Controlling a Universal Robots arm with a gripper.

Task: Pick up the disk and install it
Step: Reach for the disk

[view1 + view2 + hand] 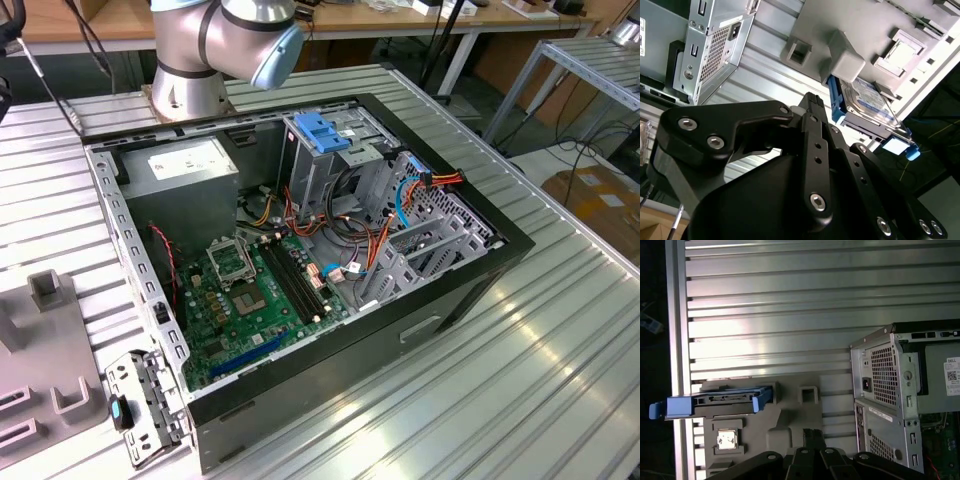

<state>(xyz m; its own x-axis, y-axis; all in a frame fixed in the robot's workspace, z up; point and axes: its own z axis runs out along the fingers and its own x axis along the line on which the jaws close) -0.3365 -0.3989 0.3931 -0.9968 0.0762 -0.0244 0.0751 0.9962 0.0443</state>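
In the exterior view you see one robot arm point(220, 40) at the far side of one ribbed metal table point(560, 380). One open computer case point(440, 325) lies on the table. Inside it are one green board point(250, 290), one grey power box point(185, 165) and one blue latch point(322, 130). One grey holder plate point(50, 350) lies beside the case, at the exterior view's left.

In the second wrist view you see one black gripper point(812, 112) and one disk point(870, 102). The disk stands on its edge in the holder plate point(815, 25), just beside a grey block point(845, 62). It is flat silver metal with a white and blue label and blue rails point(835, 100) on its sides. The gripper is near the disk but not touching it. The gripper is shut.

In the first wrist view you see the one disk point(722, 399) edge-on, with its blue rail point(705, 406). It sits in the holder plate point(790, 420), near one small shiny square chip point(726, 439). The gripper point(810, 440) is apart from the disk, and the case point(885, 390) is well apart from it.
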